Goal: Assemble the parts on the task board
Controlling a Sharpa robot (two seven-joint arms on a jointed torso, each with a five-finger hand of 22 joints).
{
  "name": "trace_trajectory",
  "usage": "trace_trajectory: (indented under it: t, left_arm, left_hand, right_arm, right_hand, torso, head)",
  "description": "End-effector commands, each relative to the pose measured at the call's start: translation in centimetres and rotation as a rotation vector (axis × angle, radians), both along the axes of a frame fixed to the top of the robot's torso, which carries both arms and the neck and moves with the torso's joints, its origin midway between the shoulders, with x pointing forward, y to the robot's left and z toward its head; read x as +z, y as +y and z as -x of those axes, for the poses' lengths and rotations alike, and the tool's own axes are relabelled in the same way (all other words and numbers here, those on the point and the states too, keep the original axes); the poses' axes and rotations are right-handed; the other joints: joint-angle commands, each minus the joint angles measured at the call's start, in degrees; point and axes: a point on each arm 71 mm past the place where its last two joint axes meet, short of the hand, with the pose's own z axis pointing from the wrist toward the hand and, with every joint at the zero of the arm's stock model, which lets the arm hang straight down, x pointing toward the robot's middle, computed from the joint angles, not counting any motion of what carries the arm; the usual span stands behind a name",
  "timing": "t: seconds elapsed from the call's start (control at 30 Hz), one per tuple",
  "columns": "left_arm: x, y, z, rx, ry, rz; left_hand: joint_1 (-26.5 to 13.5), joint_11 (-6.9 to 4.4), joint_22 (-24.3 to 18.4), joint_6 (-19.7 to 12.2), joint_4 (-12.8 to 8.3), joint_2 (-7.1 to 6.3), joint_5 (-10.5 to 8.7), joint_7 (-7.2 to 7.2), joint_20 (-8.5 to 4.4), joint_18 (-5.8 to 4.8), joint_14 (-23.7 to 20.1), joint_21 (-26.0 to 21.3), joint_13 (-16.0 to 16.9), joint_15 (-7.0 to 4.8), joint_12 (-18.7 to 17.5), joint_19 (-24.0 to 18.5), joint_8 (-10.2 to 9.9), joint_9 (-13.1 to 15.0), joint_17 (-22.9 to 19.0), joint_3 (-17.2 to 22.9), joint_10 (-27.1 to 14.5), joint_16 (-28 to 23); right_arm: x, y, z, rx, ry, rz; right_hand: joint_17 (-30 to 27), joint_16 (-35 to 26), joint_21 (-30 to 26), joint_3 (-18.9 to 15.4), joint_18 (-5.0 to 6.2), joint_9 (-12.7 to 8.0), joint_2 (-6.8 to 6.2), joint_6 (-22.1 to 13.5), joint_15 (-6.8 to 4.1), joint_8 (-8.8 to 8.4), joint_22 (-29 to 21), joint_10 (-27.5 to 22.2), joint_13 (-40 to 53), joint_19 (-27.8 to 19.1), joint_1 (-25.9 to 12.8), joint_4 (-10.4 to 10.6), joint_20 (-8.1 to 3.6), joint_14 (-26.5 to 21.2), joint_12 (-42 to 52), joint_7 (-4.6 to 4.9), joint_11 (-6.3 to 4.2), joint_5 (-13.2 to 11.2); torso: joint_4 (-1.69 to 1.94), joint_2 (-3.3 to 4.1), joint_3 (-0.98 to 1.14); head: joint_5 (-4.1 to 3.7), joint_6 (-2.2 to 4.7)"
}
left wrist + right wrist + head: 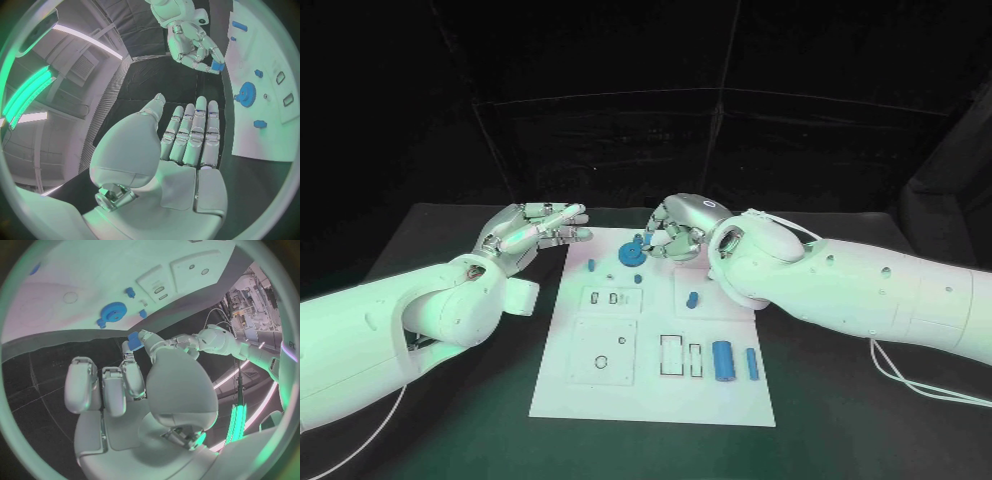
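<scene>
Pinching a small blue part between its fingertips, the right hand is hovering over the far end of the white task board, just beside a blue gear sitting on the board. The left hand is holding nothing, its fingers lying straight and released above the black table off the board's far corner.

Both hands crowding the task board far edge
</scene>
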Motion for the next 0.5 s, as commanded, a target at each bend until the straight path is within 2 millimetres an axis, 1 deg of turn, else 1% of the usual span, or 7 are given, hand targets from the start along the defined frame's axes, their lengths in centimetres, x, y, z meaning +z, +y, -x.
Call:
trace_trajectory:
  t: [0.03,0.1,0.17,0.23,0.3,0.37,0.5]
  left_arm:
    - [0.3,-0.1,-0.1,-0.003,-0.017,0.004]
    - [0.3,-0.1,-0.1,-0.002,-0.018,0.004]
    - [0.4,-0.1,-0.2,0.002,-0.021,0.002]
    - [0.4,0.0,-0.3,0.007,-0.024,0.000]
    - [0.5,0.1,-0.4,0.013,-0.026,-0.002]
    - [0.5,0.2,-0.4,0.018,-0.028,-0.004]
    - [0.5,0.4,-0.5,0.026,-0.030,-0.006]
  left_hand:
    - [-0.1,0.18,-0.1,0.0,-0.4,0.54,-0.30,0.10,-0.18,0.86,0.4,-0.3,0.0,0.10,-0.2,0.4,-0.2,-0.1,0.0,-0.1,-0.1,-0.4]
    - [-0.1,0.15,-0.1,0.1,-0.4,0.56,-0.30,0.05,-0.18,0.87,0.4,-0.3,0.0,0.09,-0.2,0.4,-0.2,0.0,0.0,-0.1,-0.1,-0.4]
    - [-0.1,0.15,-0.1,0.1,-0.4,0.56,-0.30,0.05,-0.18,0.87,0.4,-0.3,0.0,0.09,-0.2,0.4,-0.2,0.0,0.0,-0.1,-0.1,-0.4]
    - [-0.1,0.15,-0.1,0.1,-0.4,0.56,-0.30,0.05,-0.18,0.87,0.4,-0.3,0.0,0.09,-0.2,0.4,-0.2,0.0,0.0,-0.1,-0.1,-0.4]
    - [-0.1,0.15,-0.1,0.1,-0.4,0.56,-0.30,0.05,-0.18,0.87,0.4,-0.3,0.0,0.09,-0.2,0.4,-0.2,0.0,0.0,-0.1,-0.1,-0.4]
    - [-0.2,0.13,-0.1,0.1,-0.4,0.58,-0.31,0.05,-0.18,0.87,0.4,-0.3,0.0,0.08,-0.2,0.4,-0.2,0.0,0.0,-0.1,0.0,-0.4]
    - [-0.3,0.13,-0.1,0.1,-0.4,0.57,-0.32,0.05,-0.18,0.87,0.4,-0.4,0.0,0.08,-0.2,0.4,-0.2,0.0,0.0,-0.1,0.0,-0.4]
  right_arm:
    - [-0.8,1.3,0.2,0.054,-0.002,0.098]
    - [-1.4,2.3,0.6,0.081,0.003,0.126]
    - [-1.9,3.2,0.8,0.103,0.008,0.147]
    - [-2.3,3.9,1.1,0.119,0.011,0.164]
    - [-2.7,4.3,1.2,0.126,0.013,0.176]
    - [-3.0,4.6,1.2,0.127,0.014,0.186]
    - [-3.7,5.1,1.5,0.137,0.021,0.204]
  right_hand:
    - [9.6,0.3,0.3,0.2,-0.67,0.0,0.20,0.3,0.15,0.28,0.1,0.5,3.1,0.5,-0.5,0.0,0.07,4.9,0.3,-0.21,0.09,-0.3]
    - [9.5,0.2,0.3,0.6,-0.68,-0.1,0.26,0.2,0.19,0.14,0.1,0.4,3.0,0.5,-0.5,-0.1,0.09,4.9,0.2,-0.15,0.14,-0.3]
    - [9.5,0.2,0.3,0.7,-0.67,-0.1,0.25,0.1,0.19,0.11,0.0,0.4,3.0,0.4,-0.5,-0.2,0.10,4.9,0.2,-0.14,0.15,-0.3]
    - [9.5,0.2,0.3,0.7,-0.66,-0.1,0.21,0.1,0.20,0.09,0.0,0.4,2.9,0.4,-0.5,-0.2,0.10,4.9,0.2,-0.13,0.17,-0.3]
    - [9.4,0.2,0.3,0.8,-0.67,-0.1,0.17,0.1,0.22,0.05,0.0,0.3,2.9,0.4,-0.5,-0.3,0.11,4.9,0.1,-0.09,0.19,-0.4]
    - [9.4,0.2,0.3,0.9,-0.67,-0.1,0.16,0.1,0.22,0.04,0.0,0.3,2.9,0.4,-0.5,-0.3,0.11,4.9,0.1,-0.09,0.19,-0.4]
    - [9.4,0.2,0.3,1.0,-0.68,-0.1,0.10,0.1,0.24,0.00,0.1,0.3,2.9,0.4,-0.6,-0.3,0.13,4.9,0.1,-0.06,0.22,-0.6]
  torso:
    - [0.34,-0.45,-0.23]
    - [0.33,-0.44,-0.22]
    - [0.50,-0.51,-0.30]
    - [0.45,-0.49,-0.31]
    - [0.33,-0.47,-0.18]
    - [0.31,-0.50,-0.14]
    - [0.27,-0.40,-0.18]
  head:
    - [0.37,-0.52]
    - [0.64,-0.71]
    - [0.79,-0.92]
    - [1.20,-0.95]
    - [1.67,-0.88]
    - [2.01,-0.96]
    - [2.11,-0.96]
